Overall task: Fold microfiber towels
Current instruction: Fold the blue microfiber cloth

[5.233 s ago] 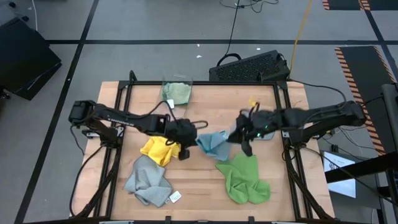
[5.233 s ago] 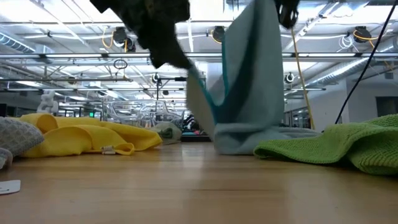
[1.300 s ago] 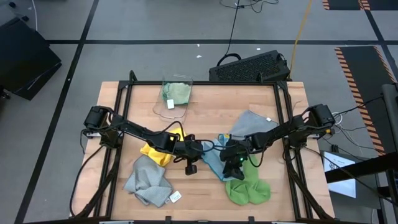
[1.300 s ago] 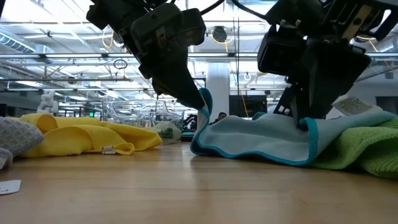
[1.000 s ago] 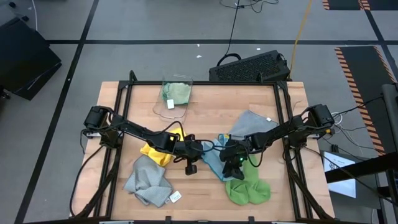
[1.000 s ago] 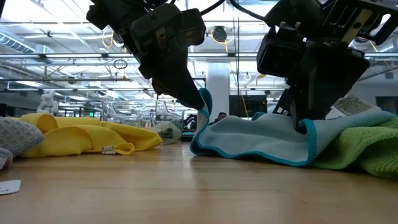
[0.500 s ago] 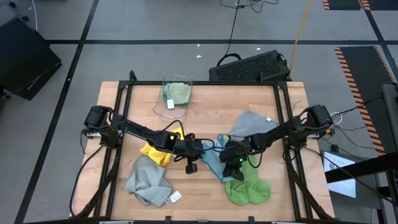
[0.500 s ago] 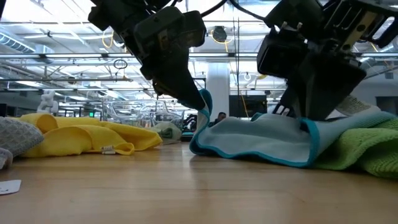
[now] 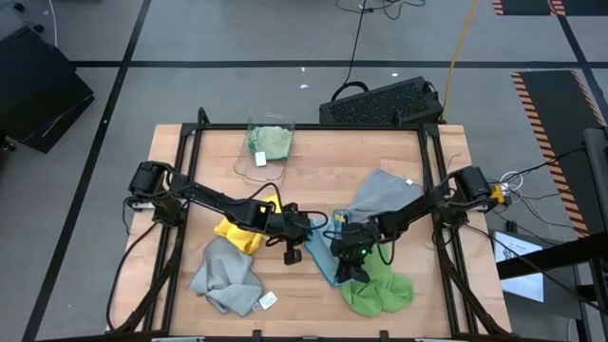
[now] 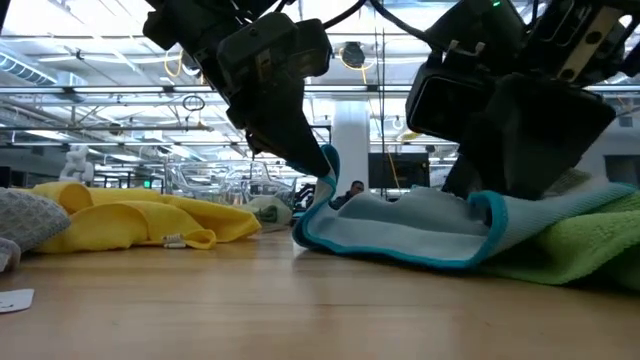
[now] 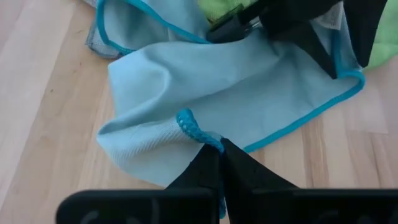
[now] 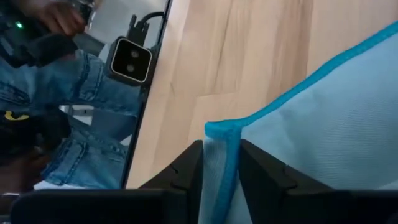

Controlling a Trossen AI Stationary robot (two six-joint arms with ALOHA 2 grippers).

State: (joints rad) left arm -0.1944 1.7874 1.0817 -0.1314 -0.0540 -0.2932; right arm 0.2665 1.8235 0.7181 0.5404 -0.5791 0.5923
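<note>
The light blue towel [image 9: 326, 253] with a teal hem lies mid-table, between my two grippers. My left gripper [image 9: 306, 228] is shut on its left edge. My right gripper [image 9: 350, 266] is closing on its near right corner, beside the bright green towel [image 9: 375, 290], on which the blue towel's right part rests. The yellow towel [image 9: 242, 231] and a grey towel [image 9: 226, 275] lie crumpled on the table to the left. A second grey towel [image 9: 380, 195] lies at the right, under my right arm. The pale green towel [image 9: 273, 142] sits in the clear bin at the far edge. My left gripper pinches the teal hem [image 11: 191, 126] on the towel's left edge between its two shut fingertips. The fingers slant down from the table's left. That bit of hem stands raised [image 10: 325, 160]; the cloth below it sags to the table. My right gripper has the towel's hemmed corner [image 12: 219, 132] between its two fingers. The fingers come from the table's right, slanting down. The corner [image 10: 490, 212] is held a little above the table, and the cloth between the two grippers lies slack on the wood.
The clear bin [image 9: 258, 152] stands at the far edge, and a black keyboard [image 9: 380, 100] lies beyond the table. A white tag [image 9: 267, 300] lies near the front edge by the grey towel. In the right wrist view a person in jeans [image 12: 81, 118] stands beside the table.
My right gripper has sunk and gone toward the table's near edge, taking the towel's right corner with it. The blue towel has been drawn flatter and lower, and its near edge has slid along the table. The left-held hem has come down with my left gripper.
</note>
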